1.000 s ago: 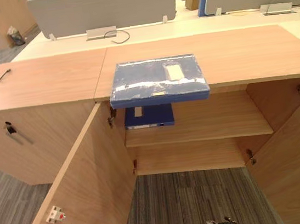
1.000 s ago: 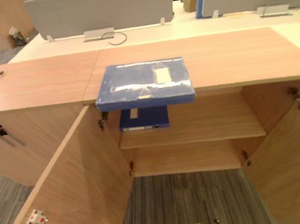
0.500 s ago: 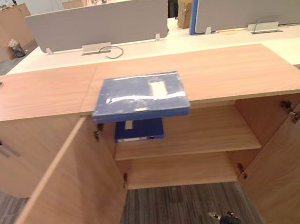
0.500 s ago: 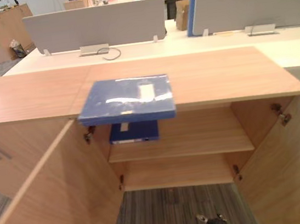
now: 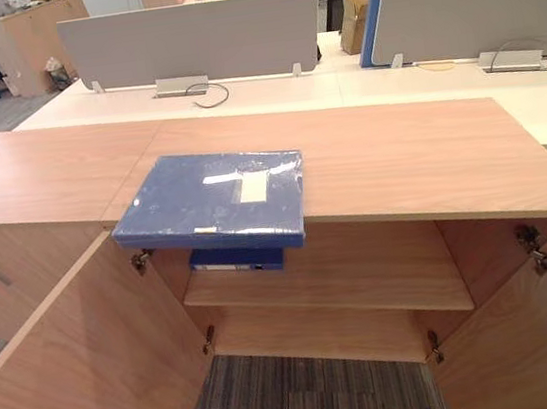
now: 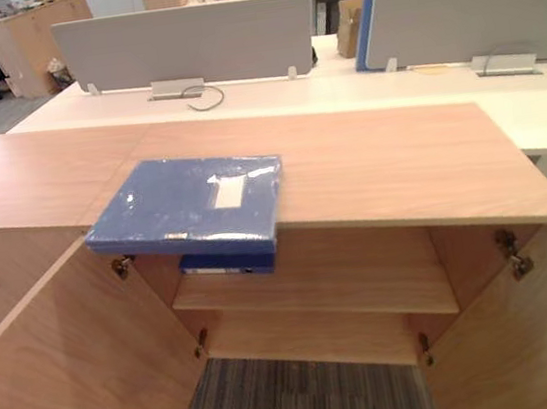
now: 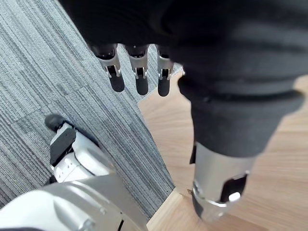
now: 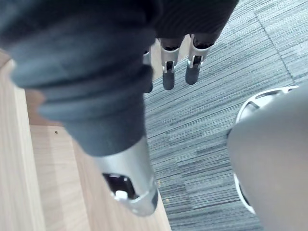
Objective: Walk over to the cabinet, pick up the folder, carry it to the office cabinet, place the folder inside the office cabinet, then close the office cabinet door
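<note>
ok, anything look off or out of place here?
The blue folder sits skewed on the cabinet top, its near edge overhanging the front. The left door and right door stand open. Nothing looks spilled or damaged.

Cabinet (image 5: pixel 350 324) opening at lower centre, flanked by swung-out left door (image 5: pixel 82 361) and right door (image 5: pixel 534 342); shelf (image 5: pixel 373 274) reachable centre-right; second folder (image 5: pixel 236 261) blocks its left end; folder (image 5: pixel 210 201) overhangs the counter (image 5: pixel 419 160) edge just above; counter's right half passable; screens (image 5: pixel 192 42) wall the top.
</note>
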You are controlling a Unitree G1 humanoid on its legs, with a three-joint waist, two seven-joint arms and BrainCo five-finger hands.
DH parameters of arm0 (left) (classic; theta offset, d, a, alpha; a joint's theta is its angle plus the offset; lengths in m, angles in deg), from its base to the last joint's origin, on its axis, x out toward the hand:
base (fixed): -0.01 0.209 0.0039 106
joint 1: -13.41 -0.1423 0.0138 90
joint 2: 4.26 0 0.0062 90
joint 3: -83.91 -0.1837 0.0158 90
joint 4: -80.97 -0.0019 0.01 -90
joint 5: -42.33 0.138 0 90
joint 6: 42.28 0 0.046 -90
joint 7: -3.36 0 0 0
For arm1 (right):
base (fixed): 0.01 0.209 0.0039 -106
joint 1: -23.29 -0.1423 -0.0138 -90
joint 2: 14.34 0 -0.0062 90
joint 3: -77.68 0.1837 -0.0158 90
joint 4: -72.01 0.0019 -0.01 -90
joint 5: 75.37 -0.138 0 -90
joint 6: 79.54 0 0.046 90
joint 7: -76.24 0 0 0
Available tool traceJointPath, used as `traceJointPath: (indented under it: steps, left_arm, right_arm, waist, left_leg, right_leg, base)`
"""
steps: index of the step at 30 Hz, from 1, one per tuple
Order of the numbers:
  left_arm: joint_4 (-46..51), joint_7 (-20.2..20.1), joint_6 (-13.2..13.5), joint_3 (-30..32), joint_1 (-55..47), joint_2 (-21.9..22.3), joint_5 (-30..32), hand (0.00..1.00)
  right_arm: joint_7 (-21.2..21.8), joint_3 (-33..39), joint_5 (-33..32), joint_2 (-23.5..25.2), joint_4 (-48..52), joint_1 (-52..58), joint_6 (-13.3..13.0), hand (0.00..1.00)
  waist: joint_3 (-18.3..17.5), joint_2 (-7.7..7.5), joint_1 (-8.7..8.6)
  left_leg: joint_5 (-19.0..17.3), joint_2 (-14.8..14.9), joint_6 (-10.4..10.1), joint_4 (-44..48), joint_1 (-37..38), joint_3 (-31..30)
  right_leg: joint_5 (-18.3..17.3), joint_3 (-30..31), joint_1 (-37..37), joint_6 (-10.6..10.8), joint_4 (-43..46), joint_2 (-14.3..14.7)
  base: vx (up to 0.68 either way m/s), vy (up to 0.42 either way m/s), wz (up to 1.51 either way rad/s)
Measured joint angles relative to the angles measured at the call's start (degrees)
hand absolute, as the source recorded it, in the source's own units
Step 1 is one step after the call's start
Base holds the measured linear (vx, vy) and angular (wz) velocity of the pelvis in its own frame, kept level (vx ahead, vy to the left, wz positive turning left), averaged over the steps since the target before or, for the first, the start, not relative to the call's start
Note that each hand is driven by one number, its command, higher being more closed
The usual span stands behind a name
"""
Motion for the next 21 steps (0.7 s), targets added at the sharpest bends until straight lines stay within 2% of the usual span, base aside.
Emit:
traceJointPath:
  steps: [1, 2, 3, 5, 9, 12, 14, 17, 19, 21]
  left_arm:
    - [-0.2, -0.1, 0.0, -0.8, 0.2, -0.3, 0.3, 0.0]
    - [-0.5, -0.2, -0.1, -1.2, 0.1, -0.6, 0.6, 0.0]
    - [-0.4, -0.9, -0.2, -1.0, 0.3, -1.8, 0.6, 0.0]
    - [-0.2, -2.0, -0.2, -1.0, 0.7, -2.8, 0.6, 0.0]
    - [-0.3, -3.7, -0.4, -1.5, 1.0, -3.0, 0.0, 0.0]
    - [-0.1, -5.9, 0.0, -4.0, 1.4, -3.2, -5.6, 0.0]
    - [2.4, -7.2, -0.2, -7.8, 0.6, -3.8, -10.1, 0.0]
    - [17.2, -12.7, -0.4, -18.3, -2.1, -3.9, -22.5, 0.0]
    - [23.2, -14.0, -0.6, -20.4, -2.9, -3.9, -25.7, 0.0]
    - [36.0, -14.8, 0.0, -23.8, -5.0, -3.9, -29.1, 0.0]
  right_arm:
    - [0.0, 0.6, -0.8, 0.0, -0.1, 0.0, 0.0, 0.0]
    - [0.1, 0.9, -1.5, 0.0, -0.2, -0.1, 0.0, 0.0]
    - [0.4, 0.8, -1.5, 1.2, -0.1, -0.1, 0.0, 0.0]
    - [0.6, 0.9, -1.3, 2.1, 0.1, 0.2, 0.1, 0.0]
    - [0.6, 1.1, -1.4, 2.7, 1.5, 0.5, 0.0, 0.0]
    - [0.9, 1.0, -1.4, 2.7, 1.8, 0.5, 0.0, 0.0]
    - [1.3, 0.7, -1.4, 2.7, 2.1, 0.7, 0.0, 0.0]
    - [2.7, -0.8, 0.5, 2.6, 3.5, 1.2, 0.3, 0.0]
    - [3.4, -2.2, 1.4, 2.4, 3.7, 1.1, 0.4, 0.0]
    - [4.1, -4.5, 3.3, 2.0, 4.4, 1.1, 0.5, 0.0]
  waist:
    - [0.1, 0.03, -0.01]
    - [0.5, 0.02, 0.18]
    - [0.8, -1.59, 0.36]
    - [0.9, -3.18, 0.01]
    - [0.7, -3.19, -0.08]
    - [0.5, -3.16, -0.33]
    - [0.6, -3.18, -0.39]
    - [0.5, -3.09, -0.61]
    - [0.5, -3.08, -0.66]
    - [0.5, -2.66, -1.02]
  left_leg:
    - [0.6, -1.8, 0.1, -4.6, 0.2, 0.5]
    - [3.7, -3.1, 3.3, -11.7, 1.8, 1.8]
    - [5.7, -4.6, 3.0, -16.1, 4.4, 2.8]
    - [7.6, -6.5, 4.2, -20.4, 6.2, 3.2]
    - [11.1, -9.6, 5.3, -29.1, 10.9, 4.7]
    - [12.6, -10.4, 6.0, -32.4, 11.9, 4.4]
    - [13.4, -10.7, 6.1, -33.7, 12.7, 4.2]
    - [15.4, -11.2, 6.4, -36.6, 13.6, 2.7]
    - [16.0, -11.2, 6.6, -37.5, 13.7, 2.6]
    - [17.1, -11.3, 6.7, -38.8, 13.8, 2.5]
  right_leg:
    - [0.0, 0.2, 0.0, 0.1, 0.0, -0.1]
    - [0.1, 1.0, 0.1, 0.6, -0.1, 0.2]
    - [0.7, 1.8, 0.3, 1.8, -0.9, -1.0]
    - [1.1, 2.1, 0.5, 2.5, -2.1, -2.4]
    - [2.5, 2.7, 1.9, 4.2, -4.8, -4.3]
    - [3.3, 2.6, 1.9, 4.5, -6.0, -4.5]
    - [3.5, 2.5, 2.2, 4.4, -6.2, -4.5]
    - [4.0, 1.2, 2.8, 4.6, -6.9, -4.7]
    - [4.2, 1.2, 2.6, 4.6, -7.0, -4.7]
    - [4.6, 1.2, 2.0, 4.6, -7.1, -4.5]
  base:
    - [0.14, 0.182, -0.16]
    - [0.19, 0.215, -0.24]
    - [0.17, 0.158, -0.23]
    - [0.13, 0.095, -0.08]
    - [0.08, 0.099, -0.08]
    - [0.02, 0.036, 0.03]
    - [0.01, 0.01, 0.09]
    - [-0.02, 0.003, 0.22]
    - [-0.05, 0.014, 0.05]
    - [-0.09, 0.017, 0.0]
